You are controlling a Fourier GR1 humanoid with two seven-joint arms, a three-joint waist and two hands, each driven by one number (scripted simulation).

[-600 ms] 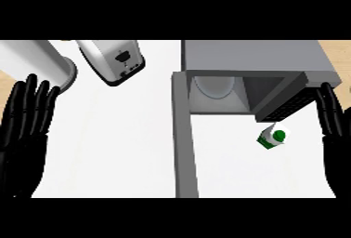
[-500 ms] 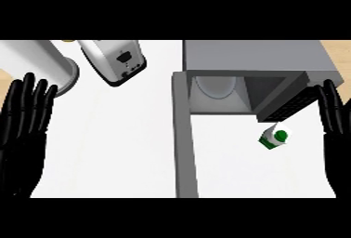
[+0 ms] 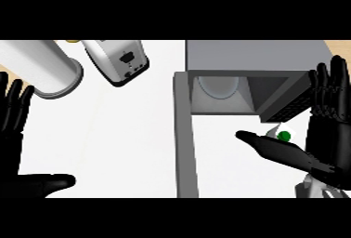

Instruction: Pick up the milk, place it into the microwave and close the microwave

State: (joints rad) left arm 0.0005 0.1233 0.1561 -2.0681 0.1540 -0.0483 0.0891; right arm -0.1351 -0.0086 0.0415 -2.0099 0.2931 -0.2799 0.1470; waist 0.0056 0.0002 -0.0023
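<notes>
right hand (image 3: 322, 139) open beside the milk (image 3: 280, 133), by the microwave (image 3: 254, 65).

No legible text, label, brand, number or sign on any item in the head view. Small white milk carton with green round cap (image 3: 280, 133): faces plain, no print readable. Grey box-shaped microwave with open door (image 3: 255, 56): dark panel at its right side shows a fine dotted pattern only, no characters to make out. Silver toaster with black end panel (image 3: 118, 59): small dark controls, no markings readable. White upright cylinder with grey rim (image 3: 39, 68): blank surface. White counter top (image 3: 116, 139): unmarked.
</notes>
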